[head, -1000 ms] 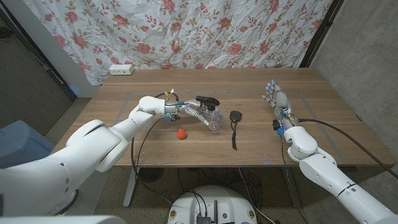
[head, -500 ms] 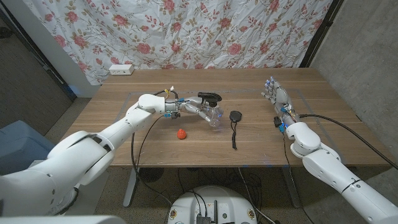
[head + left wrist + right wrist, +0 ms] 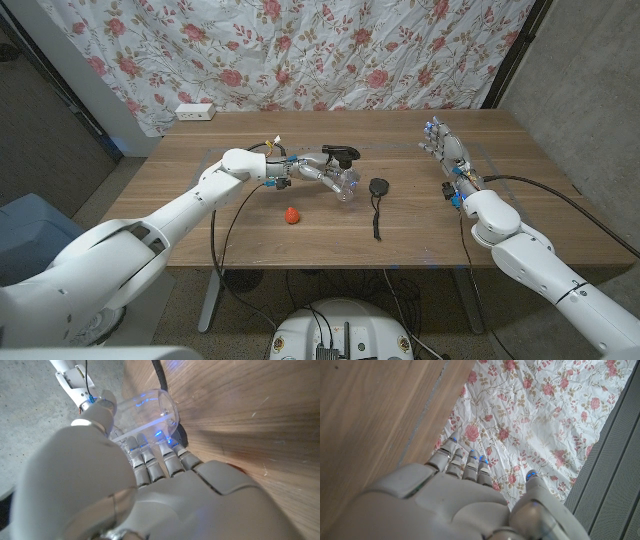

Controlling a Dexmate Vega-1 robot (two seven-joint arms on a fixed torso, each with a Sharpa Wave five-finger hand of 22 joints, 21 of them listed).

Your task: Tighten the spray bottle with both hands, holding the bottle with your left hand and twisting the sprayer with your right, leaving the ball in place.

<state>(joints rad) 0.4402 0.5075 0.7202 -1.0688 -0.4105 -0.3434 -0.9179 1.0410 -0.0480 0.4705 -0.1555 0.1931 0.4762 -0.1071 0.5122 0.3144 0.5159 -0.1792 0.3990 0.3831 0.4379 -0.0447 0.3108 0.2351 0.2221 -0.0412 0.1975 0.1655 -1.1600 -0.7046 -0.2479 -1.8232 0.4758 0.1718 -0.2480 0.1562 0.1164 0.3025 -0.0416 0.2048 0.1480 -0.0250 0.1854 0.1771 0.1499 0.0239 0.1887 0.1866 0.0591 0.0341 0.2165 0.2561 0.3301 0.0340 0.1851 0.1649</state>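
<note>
Fingers of the left hand (image 3: pixel 312 172) wrap the clear spray bottle (image 3: pixel 345 184) mid-table, tilted, as the left wrist view confirms up close, ball (image 3: pixel 290 215) lying nearby, while the right hand (image 3: pixel 443 150) stands empty, fingers apart, far right.

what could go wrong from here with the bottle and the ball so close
1. The left robot hand holds the clear spray bottle tilted, so its smooth body could slip or turn in the grip once twisting starts.
2. The red ball lies just in front of that hand; a dropped bottle or a low forearm could nudge it.
3. The right robot hand is open, far to the side; reaching over, it may snag the black corded object.
</note>
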